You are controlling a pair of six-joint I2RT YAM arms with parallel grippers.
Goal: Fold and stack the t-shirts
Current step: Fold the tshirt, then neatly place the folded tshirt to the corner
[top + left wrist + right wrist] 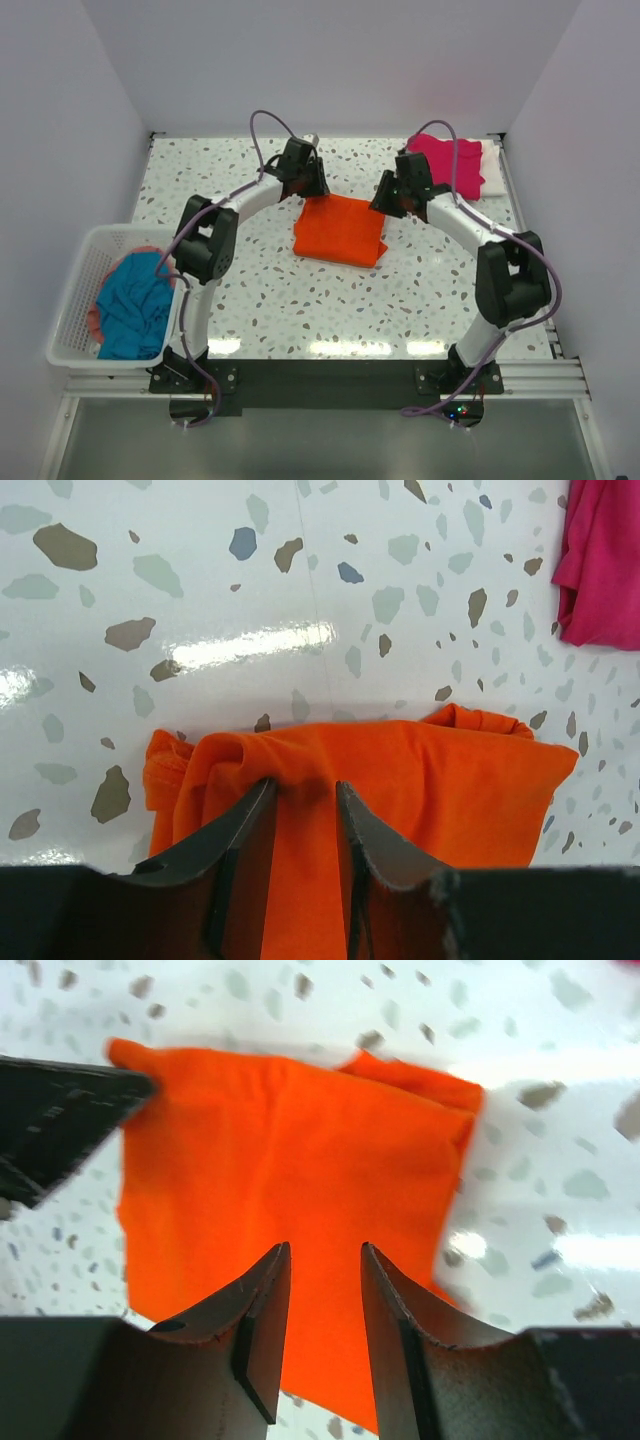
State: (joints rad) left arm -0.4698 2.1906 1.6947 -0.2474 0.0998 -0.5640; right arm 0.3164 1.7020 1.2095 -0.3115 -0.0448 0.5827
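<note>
A folded orange t-shirt lies mid-table between the two arms. The left gripper sits at its far left edge, fingers slightly apart with cloth bunched between them, possibly pinched; the right gripper hovers above its right side, fingers parted. A magenta t-shirt rests on a white t-shirt at the far right, and a teal t-shirt fills the white basket on the left.

Orange tee lies folded into a flat rectangle, approx mid-table, w/ a bunched fold along one edge. Magenta-pink tee is folded too, well right of and beyond the orange one, resting on the folded white tee, whose edge shows at its right. Teal-blue tee is crumpled, unfolded, far left of the orange tee
</note>
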